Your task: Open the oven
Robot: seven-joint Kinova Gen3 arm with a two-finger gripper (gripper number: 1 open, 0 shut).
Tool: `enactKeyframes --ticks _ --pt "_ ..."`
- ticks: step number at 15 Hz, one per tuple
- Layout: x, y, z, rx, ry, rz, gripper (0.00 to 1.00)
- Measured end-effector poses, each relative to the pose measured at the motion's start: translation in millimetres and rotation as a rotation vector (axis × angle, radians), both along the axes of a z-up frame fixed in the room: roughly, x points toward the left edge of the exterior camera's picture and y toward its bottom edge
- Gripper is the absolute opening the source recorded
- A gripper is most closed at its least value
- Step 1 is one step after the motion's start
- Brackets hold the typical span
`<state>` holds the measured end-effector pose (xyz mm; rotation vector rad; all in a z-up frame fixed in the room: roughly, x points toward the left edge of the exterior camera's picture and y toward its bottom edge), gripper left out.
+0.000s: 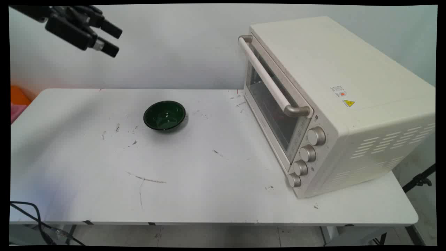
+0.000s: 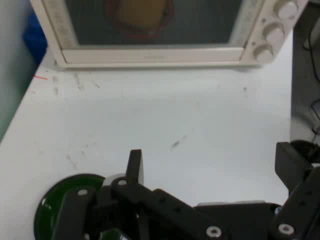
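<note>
My black gripper (image 1: pixel 116 42) hangs high at the upper left of the main view, well above the table, open and with nothing between its fingers. In the hand view the gripper (image 2: pixel 210 160) shows its two fingers set wide apart. A dark green bowl (image 1: pixel 164 115) stands empty on the white table (image 1: pixel 195 188), below and to the right of the gripper; the hand view shows the bowl (image 2: pixel 55 200) at its lower left, partly hidden by the linkage. A cream toaster oven (image 1: pixel 334 101) stands at the right with its glass door shut; through the oven's door (image 2: pixel 150 20) something yellowish on a red rim shows inside.
The oven's long handle (image 1: pixel 270 78) and several knobs (image 1: pixel 308 153) face the table's middle. Black cables (image 1: pixel 31 216) hang at the near left edge. Orange and pink items (image 1: pixel 17 101) sit beyond the table's left end. A tripod leg (image 1: pixel 420 179) stands at the right.
</note>
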<state>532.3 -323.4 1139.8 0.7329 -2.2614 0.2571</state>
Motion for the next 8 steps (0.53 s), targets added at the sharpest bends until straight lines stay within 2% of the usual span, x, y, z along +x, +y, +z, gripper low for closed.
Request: enactKeyframes --ticks 4,8 --pt "-24 -17 17 -0.015 0.011 0.041 1.0" --pt "-64 -44 38 -0.023 0.012 0.082 1.0"
